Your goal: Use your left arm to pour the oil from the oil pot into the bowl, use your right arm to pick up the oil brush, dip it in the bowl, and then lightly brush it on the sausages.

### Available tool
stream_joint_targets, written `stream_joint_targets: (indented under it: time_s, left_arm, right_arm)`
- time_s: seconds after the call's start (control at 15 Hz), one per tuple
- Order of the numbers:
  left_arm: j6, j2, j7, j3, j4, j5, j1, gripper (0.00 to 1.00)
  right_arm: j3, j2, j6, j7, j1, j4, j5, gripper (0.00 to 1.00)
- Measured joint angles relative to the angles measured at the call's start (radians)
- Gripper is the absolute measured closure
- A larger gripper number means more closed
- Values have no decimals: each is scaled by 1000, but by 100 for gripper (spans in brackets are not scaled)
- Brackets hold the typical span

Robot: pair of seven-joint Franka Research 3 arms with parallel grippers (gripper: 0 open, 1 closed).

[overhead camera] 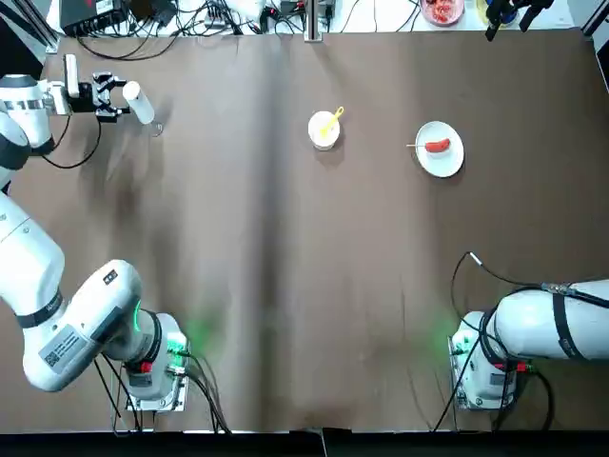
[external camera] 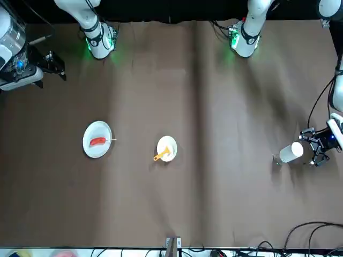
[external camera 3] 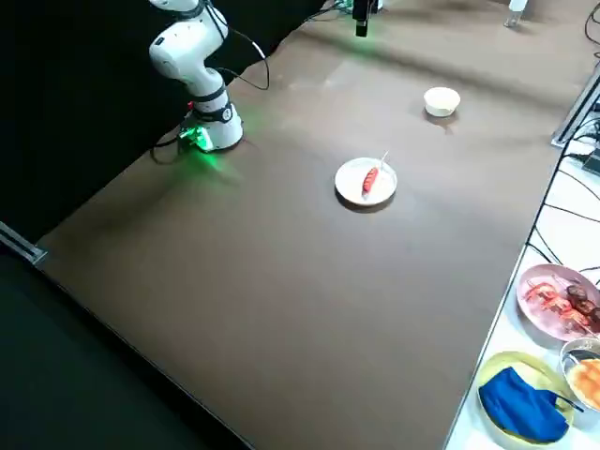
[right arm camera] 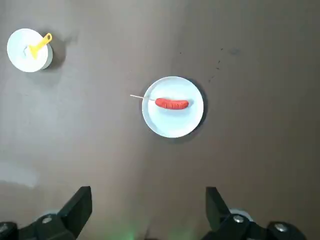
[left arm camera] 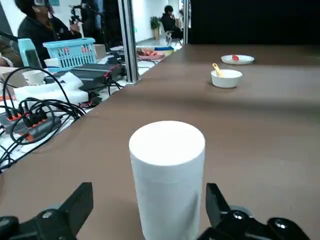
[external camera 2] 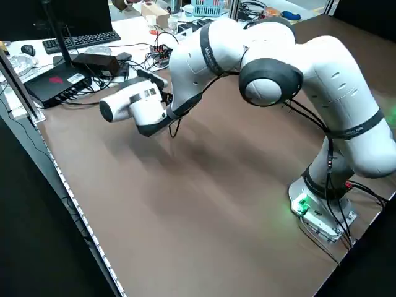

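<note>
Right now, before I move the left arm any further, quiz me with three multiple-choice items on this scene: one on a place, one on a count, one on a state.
1. Where is the oil brush?
A. On the plate beside the sausage
B. Resting in the bowl
C. In the right hand

2. How many sausages lie on the plate?
A. One
B. Two
C. Three

3. How does the left hand stand around the oil pot?
A. Shut on its cap
B. Open, a finger at each side, not touching
C. Far from it, over the bowl

Answers:
1 B: the yellow handle sticks out over the rim of the bowl in the top view.
2 A: a single red sausage on a skewer.
3 B: the left wrist view shows gaps between both fingers and the pot.
</note>
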Motion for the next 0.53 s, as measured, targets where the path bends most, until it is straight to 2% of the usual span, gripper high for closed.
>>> stream_joint_targets:
  time_s: [0.53]
  left_arm:
    - [0,89,6,-1,0,-84,-11,0]
  right_arm:
    - [0,0,-1,0,0,-10,0,1]
